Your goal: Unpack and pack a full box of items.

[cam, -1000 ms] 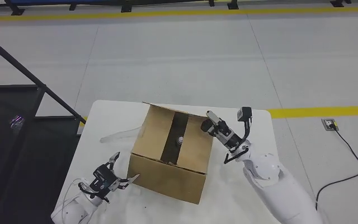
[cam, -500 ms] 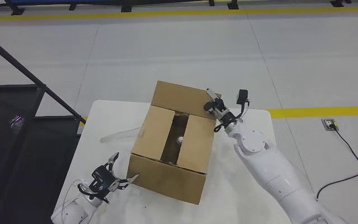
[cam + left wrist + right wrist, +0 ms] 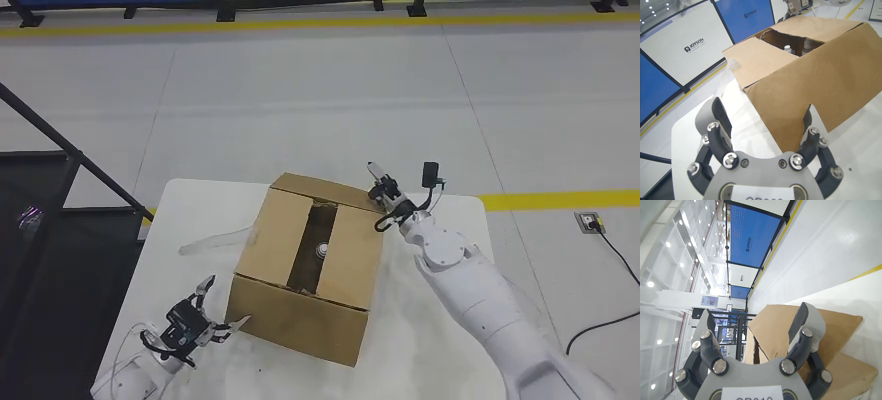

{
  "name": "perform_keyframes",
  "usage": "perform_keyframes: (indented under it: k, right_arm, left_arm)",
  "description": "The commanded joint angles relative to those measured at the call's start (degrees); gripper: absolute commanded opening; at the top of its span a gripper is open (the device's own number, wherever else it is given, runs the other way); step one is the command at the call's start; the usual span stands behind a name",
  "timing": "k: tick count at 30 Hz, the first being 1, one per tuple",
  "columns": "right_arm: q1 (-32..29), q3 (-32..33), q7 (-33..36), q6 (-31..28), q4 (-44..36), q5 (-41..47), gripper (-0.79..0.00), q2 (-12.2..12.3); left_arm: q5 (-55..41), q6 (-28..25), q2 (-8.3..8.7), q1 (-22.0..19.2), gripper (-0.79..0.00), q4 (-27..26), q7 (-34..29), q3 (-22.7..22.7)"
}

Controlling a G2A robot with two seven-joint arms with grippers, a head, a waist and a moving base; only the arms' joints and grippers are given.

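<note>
A cardboard box [image 3: 305,270] sits askew in the middle of the worktop [image 3: 195,215], its far corner near the worktop's far edge. Its top flaps are parted over a narrow slot where a bottle cap [image 3: 322,249] shows. The left end effector [image 3: 762,108], fingers spread, hovers just beside the box's near left corner. The right end effector [image 3: 753,310], also spread wide, sits at the far flap's edge. White worktop stretches to either side of the box.

Glossy white floor [image 3: 320,100]; yellow tape [image 3: 560,200] along top and right; black rail [image 3: 60,130] at left; blue-white pegboard panels [image 3: 696,47], ceiling spotlights [image 3: 668,244].
</note>
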Motion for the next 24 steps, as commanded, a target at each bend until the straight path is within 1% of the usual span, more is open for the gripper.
perform_keyframes:
  k: [1,3,6,8,10,11,13,16,17,21,24]
  right_arm:
    - [-0.42,0.91,-1.66,-3.47,-0.36,-0.22,0.0,0.0]
    - [-1.18,1.94,-2.9,-7.29,-1.63,-1.37,0.0,0.2]
    - [-2.54,3.21,-2.21,-10.15,-4.62,-2.16,0.0,0.63]
    - [-3.77,4.18,-0.22,-11.12,-7.62,-2.51,0.0,1.08]
    - [-5.51,5.18,2.83,-11.72,-11.31,-2.55,0.0,1.65]
    - [-7.13,5.71,5.84,-11.59,-14.57,-2.18,0.0,2.06]
    - [-9.25,6.72,10.28,-10.83,-18.68,-1.4,0.0,2.77]
    - [-13.11,8.24,19.21,-6.52,-26.03,-1.24,0.0,4.19]
    - [-14.19,9.13,20.86,-4.28,-27.92,-1.6,0.0,4.7]
    - [-14.19,9.13,20.86,-4.28,-27.92,-1.6,0.0,4.7]
    - [-14.19,9.13,20.86,-4.28,-27.92,-1.6,0.0,4.7]
  left_arm:
    - [-2.17,0.83,0.03,0.53,0.0,-0.39,1.02,-1.09]
    - [-4.48,2.2,0.07,1.45,0.0,-1.13,2.4,-2.57]
    - [-8.61,4.1,-0.01,2.32,0.0,-1.29,3.21,-4.4]
    - [-12.48,5.8,-0.24,2.15,0.0,-0.67,1.82,-5.14]
    - [-14.85,7.85,-0.48,1.15,0.0,0.23,-0.57,-5.09]
    - [-15.05,10.17,-0.67,0.1,0.0,1.05,-2.55,-4.61]
    - [-15.82,12.34,-1.06,-1.27,0.0,1.85,-4.42,-3.04]
    - [-15.38,13.51,-1.57,-4.61,0.0,4.06,-6.99,0.19]
    - [-15.33,13.0,-1.73,-5.74,0.0,4.83,-7.3,1.38]
    - [-14.15,14.32,-2.43,-10.54,0.0,9.03,-8.04,5.22]
    - [-13.32,15.52,-2.85,-12.56,0.0,11.12,-8.2,7.19]
